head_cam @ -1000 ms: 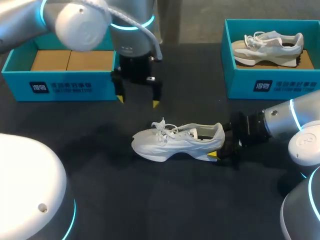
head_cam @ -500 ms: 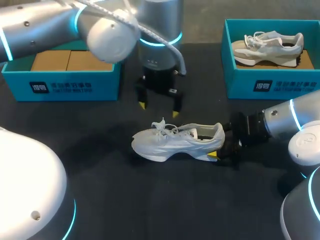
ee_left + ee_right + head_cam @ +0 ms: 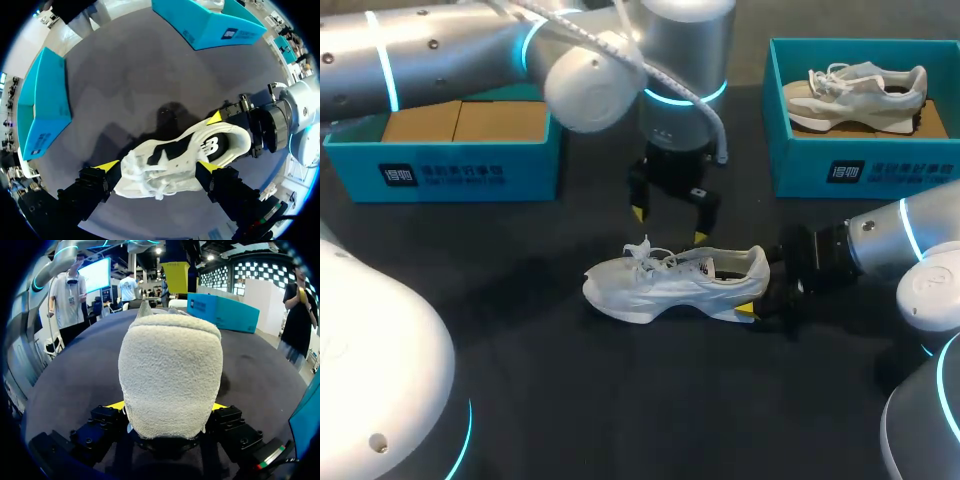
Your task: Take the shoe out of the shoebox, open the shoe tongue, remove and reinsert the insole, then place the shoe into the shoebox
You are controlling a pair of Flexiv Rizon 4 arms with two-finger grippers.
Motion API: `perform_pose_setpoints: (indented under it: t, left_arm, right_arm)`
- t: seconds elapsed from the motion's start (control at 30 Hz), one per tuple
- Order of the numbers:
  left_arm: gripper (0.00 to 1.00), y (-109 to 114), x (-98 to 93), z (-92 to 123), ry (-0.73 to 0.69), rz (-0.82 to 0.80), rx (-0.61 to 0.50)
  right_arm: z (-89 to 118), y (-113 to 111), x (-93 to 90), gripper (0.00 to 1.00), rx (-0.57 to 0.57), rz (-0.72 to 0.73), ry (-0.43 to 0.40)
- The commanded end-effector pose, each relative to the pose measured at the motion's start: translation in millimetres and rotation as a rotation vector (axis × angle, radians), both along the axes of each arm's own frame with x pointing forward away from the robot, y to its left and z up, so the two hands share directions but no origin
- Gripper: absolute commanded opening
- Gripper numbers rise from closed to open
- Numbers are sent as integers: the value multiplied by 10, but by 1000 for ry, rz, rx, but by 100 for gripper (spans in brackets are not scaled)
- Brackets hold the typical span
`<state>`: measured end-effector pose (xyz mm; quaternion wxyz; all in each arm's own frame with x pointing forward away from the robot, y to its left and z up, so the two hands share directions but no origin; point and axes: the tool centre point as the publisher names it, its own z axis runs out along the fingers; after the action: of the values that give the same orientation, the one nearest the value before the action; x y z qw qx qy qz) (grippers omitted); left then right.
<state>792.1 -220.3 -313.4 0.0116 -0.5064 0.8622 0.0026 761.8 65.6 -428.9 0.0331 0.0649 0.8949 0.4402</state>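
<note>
A white shoe (image 3: 665, 285) stands on its sole in the middle of the dark table, toe to the left. My right gripper (image 3: 760, 296) is shut on its heel; in the right wrist view the fuzzy heel (image 3: 170, 375) fills the space between the fingers of that gripper (image 3: 169, 407), a yellow tip against each side. My left gripper (image 3: 669, 225) hangs open just above the shoe's far side. In the left wrist view the shoe (image 3: 180, 160) lies below and between the spread yellow tips of that gripper (image 3: 159, 166), which do not touch it.
A teal shoebox (image 3: 865, 175) at the back right holds another pale shoe (image 3: 860, 95). A second teal box (image 3: 450, 172) at the back left shows brown cardboard inside. My left arm (image 3: 470, 60) spans the back of the table.
My left arm has swung right from beside the left box and come down toward the shoe, its gripper still open. The right gripper and the shoe have not moved.
</note>
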Motion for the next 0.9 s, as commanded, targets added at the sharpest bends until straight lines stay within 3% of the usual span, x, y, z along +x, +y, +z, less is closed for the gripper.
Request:
perform_pose_setpoints:
  t: [0.03,0.3,0.9]
  left_arm:
    - [100,-206,-12,-101,-2,-24,23]
    - [100,-382,-92,-261,-5,-83,35]
    - [100,-437,-93,-677,-22,-55,51]
  right_arm:
    - [-65,33,1,0,-7,-3,1]
    - [-65,33,1,0,-7,-3,1]
    - [-65,33,1,0,-7,-3,1]
